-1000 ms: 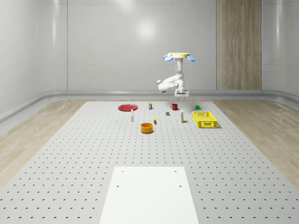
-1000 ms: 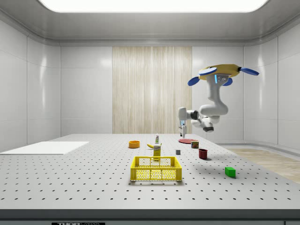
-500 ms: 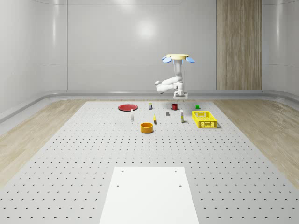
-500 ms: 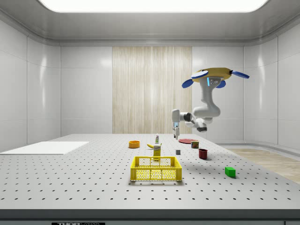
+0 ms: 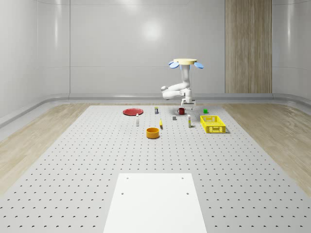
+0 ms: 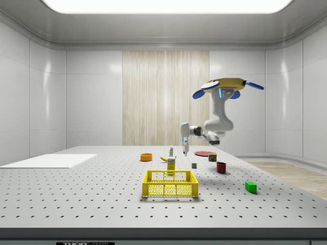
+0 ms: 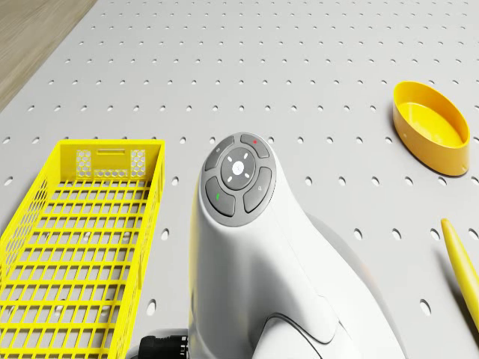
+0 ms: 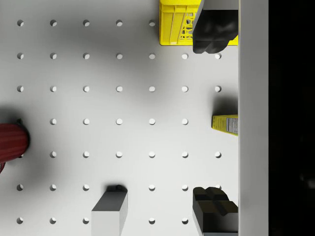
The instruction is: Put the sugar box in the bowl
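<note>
Hovers well above the far part of the white perforated table (image 5: 73, 165), yellow-bodied drone (image 5: 186, 62) with blue rotors, white arm bent below it. Gripper (image 6: 185, 151) points straight down, fingers (image 8: 211, 37) spread apart and holding nothing, over bare table between the dark red mug (image 8: 11, 142) and the small yellow sugar box (image 8: 225, 123). Sugar box (image 6: 171, 163) stands upright on the table just beyond the yellow mesh basket (image 6: 170, 184). Orange round bowl (image 5: 153, 132) sits well apart, nearer the table's middle, with nothing in it.
</note>
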